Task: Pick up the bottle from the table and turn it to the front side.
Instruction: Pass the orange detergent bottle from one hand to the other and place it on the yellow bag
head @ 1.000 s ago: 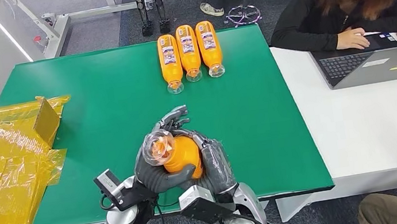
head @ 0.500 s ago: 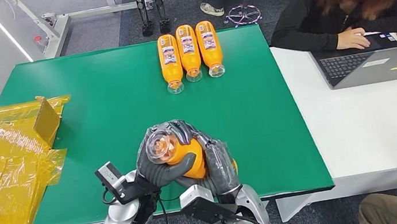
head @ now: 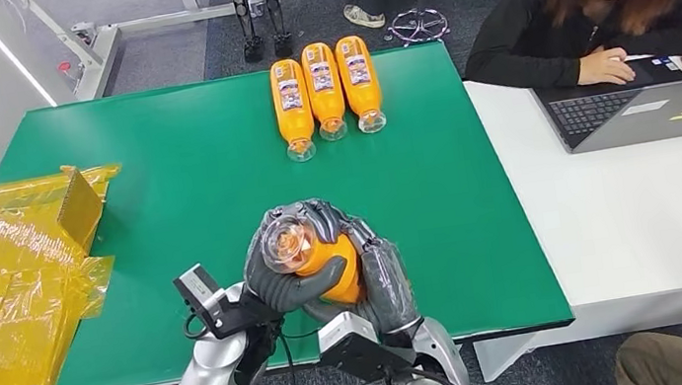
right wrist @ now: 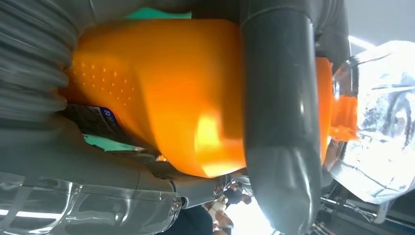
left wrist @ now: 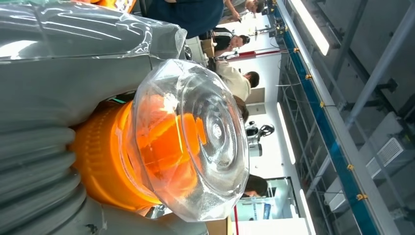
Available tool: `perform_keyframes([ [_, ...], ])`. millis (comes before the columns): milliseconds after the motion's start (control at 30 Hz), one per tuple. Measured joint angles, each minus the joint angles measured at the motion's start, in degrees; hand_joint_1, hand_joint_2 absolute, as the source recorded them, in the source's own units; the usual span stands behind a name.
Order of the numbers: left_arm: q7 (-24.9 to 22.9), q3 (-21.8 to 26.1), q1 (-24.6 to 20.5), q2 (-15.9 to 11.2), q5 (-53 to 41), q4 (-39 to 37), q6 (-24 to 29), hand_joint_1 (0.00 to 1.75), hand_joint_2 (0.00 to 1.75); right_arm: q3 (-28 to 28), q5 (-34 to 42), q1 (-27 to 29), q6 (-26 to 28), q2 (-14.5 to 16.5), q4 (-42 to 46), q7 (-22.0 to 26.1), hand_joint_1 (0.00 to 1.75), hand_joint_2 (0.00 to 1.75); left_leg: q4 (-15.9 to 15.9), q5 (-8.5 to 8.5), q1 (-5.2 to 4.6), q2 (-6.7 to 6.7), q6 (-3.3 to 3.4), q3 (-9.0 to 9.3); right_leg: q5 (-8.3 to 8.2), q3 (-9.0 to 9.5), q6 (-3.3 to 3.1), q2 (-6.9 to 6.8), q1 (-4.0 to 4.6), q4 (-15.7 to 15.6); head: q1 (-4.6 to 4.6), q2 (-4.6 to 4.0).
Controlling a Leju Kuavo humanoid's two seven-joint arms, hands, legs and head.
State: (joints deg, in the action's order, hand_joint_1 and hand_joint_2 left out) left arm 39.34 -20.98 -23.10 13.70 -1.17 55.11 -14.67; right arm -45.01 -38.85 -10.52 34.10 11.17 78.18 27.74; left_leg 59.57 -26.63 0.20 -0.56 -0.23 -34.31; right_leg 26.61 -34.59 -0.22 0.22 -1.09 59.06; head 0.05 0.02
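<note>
Both the left hand (head: 281, 278) and right hand (head: 379, 282) grasp the orange bottle (head: 321, 260), hiding its label.

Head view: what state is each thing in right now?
Held bottle: lifted off the table, clear cap toward the camera.
Left hand: grips the bottle near the cap.
Right hand: grips the bottle's body.
Three bottles: lying side by side, labels up.
Laptop: open.

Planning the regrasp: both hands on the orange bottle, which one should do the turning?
Left, probably. The left hand wraps the neck under the clear cap and can twist it, while the right hand cradles the orange bottle.
</note>
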Motion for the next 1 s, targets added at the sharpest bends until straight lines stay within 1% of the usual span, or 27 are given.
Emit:
perform_keyframes([
  [333,0.37,0.00,-0.41,0.00,0.13,-0.54,0.35,1.75,1.75,0.64,1.31,-0.02,2.03,0.92,-0.75,2.10,0.00,1.75,-0.01,0.00,0.00,-0.01,0.00,-0.02,0.00,0.00,0.00,0.00,0.00,0.00,0.00,0.00],
  [733,0.94,0.32,-0.41,-0.07,0.23,-1.00,1.32,1.75,1.75,0.54,2.20,-0.93,1.97,1.84,-2.51,2.46,0.00,1.75,-0.01,0.00,0.00,-0.02,0.00,-0.03,0.00,0.01,0.00,-0.01,0.00,0.00,0.00,0.00],
  [1000,0.95,0.87,-0.18,-0.19,0.02,-1.01,1.92,1.75,1.75,0.40,3.55,-1.43,3.68,2.42,-3.65,3.31,0.00,1.75,-0.01,0.00,0.00,-0.03,0.00,-0.05,0.00,0.00,0.00,-0.03,0.00,0.00,0.00,0.00],
])
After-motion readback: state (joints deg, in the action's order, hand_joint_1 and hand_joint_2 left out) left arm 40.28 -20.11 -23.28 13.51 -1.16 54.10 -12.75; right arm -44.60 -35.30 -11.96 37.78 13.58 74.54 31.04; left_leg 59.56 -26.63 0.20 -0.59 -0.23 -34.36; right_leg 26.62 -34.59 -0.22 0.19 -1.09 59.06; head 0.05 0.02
